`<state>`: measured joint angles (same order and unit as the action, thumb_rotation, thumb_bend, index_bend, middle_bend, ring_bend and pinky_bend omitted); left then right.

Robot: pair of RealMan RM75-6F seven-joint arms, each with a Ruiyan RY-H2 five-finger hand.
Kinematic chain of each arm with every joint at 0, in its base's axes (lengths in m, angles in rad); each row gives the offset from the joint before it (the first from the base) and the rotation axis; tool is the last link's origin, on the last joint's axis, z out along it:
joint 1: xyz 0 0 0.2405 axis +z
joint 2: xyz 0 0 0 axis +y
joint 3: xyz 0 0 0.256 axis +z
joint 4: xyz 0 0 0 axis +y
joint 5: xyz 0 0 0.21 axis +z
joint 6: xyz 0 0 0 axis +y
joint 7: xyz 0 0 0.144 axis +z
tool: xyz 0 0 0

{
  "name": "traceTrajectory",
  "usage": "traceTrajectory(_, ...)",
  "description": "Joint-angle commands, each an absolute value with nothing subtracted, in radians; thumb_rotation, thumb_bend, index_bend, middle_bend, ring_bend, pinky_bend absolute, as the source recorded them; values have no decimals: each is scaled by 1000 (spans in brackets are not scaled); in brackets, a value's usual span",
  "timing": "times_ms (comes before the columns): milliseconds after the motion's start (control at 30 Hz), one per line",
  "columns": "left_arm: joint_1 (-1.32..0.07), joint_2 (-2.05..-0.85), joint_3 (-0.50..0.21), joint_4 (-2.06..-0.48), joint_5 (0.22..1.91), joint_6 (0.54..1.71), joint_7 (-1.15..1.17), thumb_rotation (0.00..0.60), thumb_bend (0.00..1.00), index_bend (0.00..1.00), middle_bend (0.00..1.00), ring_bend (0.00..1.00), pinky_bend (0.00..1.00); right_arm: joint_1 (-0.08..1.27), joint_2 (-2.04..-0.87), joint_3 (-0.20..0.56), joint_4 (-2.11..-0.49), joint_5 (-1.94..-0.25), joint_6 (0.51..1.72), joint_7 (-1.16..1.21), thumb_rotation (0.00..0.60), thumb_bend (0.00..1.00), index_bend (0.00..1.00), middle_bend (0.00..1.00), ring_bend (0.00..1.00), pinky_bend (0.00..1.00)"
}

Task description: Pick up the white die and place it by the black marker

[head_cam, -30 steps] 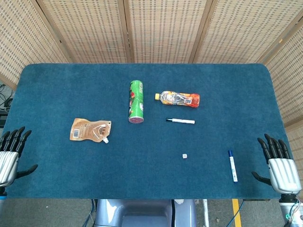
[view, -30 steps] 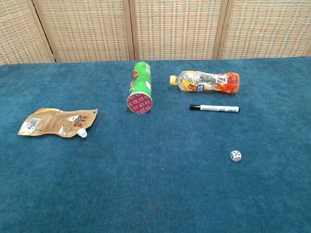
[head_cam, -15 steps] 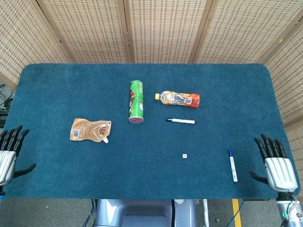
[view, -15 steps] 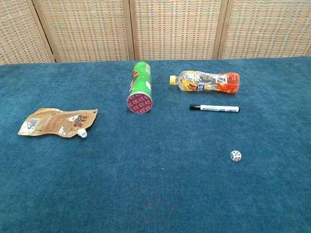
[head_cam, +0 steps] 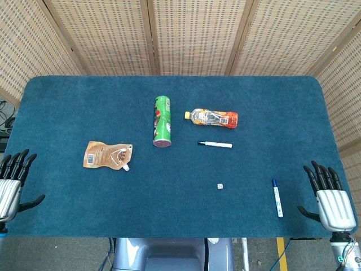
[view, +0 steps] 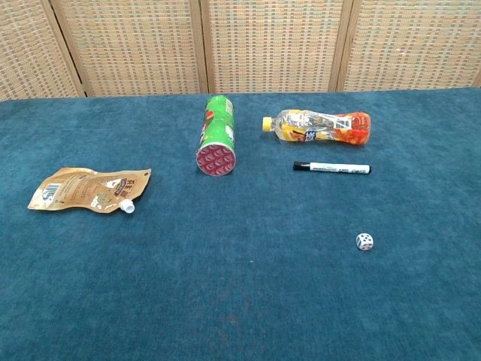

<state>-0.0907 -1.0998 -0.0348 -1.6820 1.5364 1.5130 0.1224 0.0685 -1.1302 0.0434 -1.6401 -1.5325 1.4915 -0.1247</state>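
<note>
We see the white die (head_cam: 220,186) lying on the blue tabletop (head_cam: 67,101), toward the near edge and right of centre, untouched by either hand. The black marker (head_cam: 215,145) lies farther back from it, well apart, stretched roughly parallel to the near edge with its black cap pointing toward the left edge. Just behind the marker, an orange drink bottle (head_cam: 213,117) lies on its side, its yellow cap toward the left. Left of the bottle we find a green cylindrical can (head_cam: 162,121) lying with its red end facing the near edge. Further toward the left edge, a brown spouted pouch (head_cam: 107,155) lies flat, its white cap at its near right corner. A blue marker (head_cam: 277,197) rests close to the near right corner, running almost perpendicular to the near edge, well right of the die. Our left hand (head_cam: 10,183) sits at the near left corner, just off the tabletop's edge, fingers spread apart and pointing away, holding nothing. Our right hand (head_cam: 330,195) sits at the near right corner, beside the blue marker but apart from it, fingers likewise splayed and empty. In the chest view neither hand shows.
</note>
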Motion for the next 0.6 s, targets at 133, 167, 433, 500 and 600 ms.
traceTrajectory(133,-92,-1098,-34,-1683,1533,1507,123,600,108,0,0,0,0,69,-1127,40,-1646,-1534,1487,-130,600,53,0,0,0,0)
traceTrajectory(167,-92,-1099,-34,-1683,1534,1507,123,600,108,0,0,0,0,69,-1127,40,-1647,-1534,1487,-131,600,53,0,0,0,0)
traceTrajectory(433,-93,-1098,-33,-1683,1529,1501,121,600,108,0,0,0,0,69,-1123,36,-1655,-1538,1484,-129,600,53,1,0,0,0)
traceTrajectory(500,-93,-1097,-33,-1686,1533,1505,121,600,108,0,0,0,0,70,-1122,35,-1662,-1544,1483,-124,600,53,41,0,0,0)
traceTrajectory(600,-91,-1095,-31,-1692,1538,1507,120,600,108,0,0,0,0,76,-1127,38,-1679,-1554,1485,-114,600,53,150,0,0,0)
